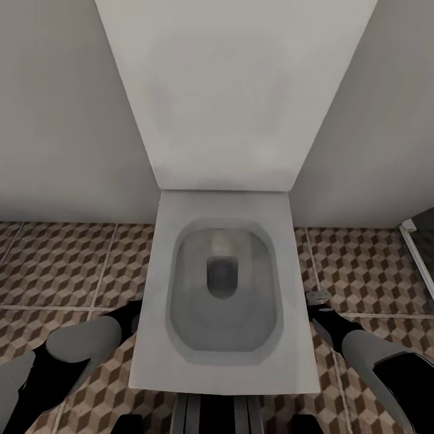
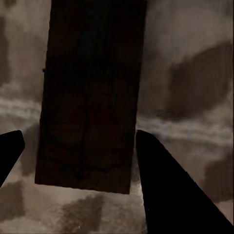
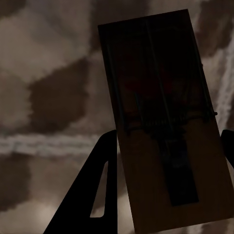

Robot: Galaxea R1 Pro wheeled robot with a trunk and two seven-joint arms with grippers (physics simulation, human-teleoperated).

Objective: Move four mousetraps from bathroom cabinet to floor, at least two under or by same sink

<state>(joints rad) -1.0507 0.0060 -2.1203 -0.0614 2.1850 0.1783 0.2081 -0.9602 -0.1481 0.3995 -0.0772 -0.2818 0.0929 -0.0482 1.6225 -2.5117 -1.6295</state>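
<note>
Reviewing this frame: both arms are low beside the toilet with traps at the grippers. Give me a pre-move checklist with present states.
1. Left gripper has a mousetrap between its fingers: ok.
2. Right gripper has a second mousetrap between its fingers: ok.
3. Firm clamp on either trap: cannot tell.
4. Cube-patterned bathroom floor lies below both arms: ok.
5. Sink nearby for placement: cannot tell; the toilet is ahead.

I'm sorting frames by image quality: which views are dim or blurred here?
Head view: evenly lit, the toilet and floor tiles sharp. Left wrist view: dark, the mousetrap nearly featureless, floor behind it smeared. Right wrist view: also dim, but the other mousetrap's wire parts are readable; tiles blurred.
</note>
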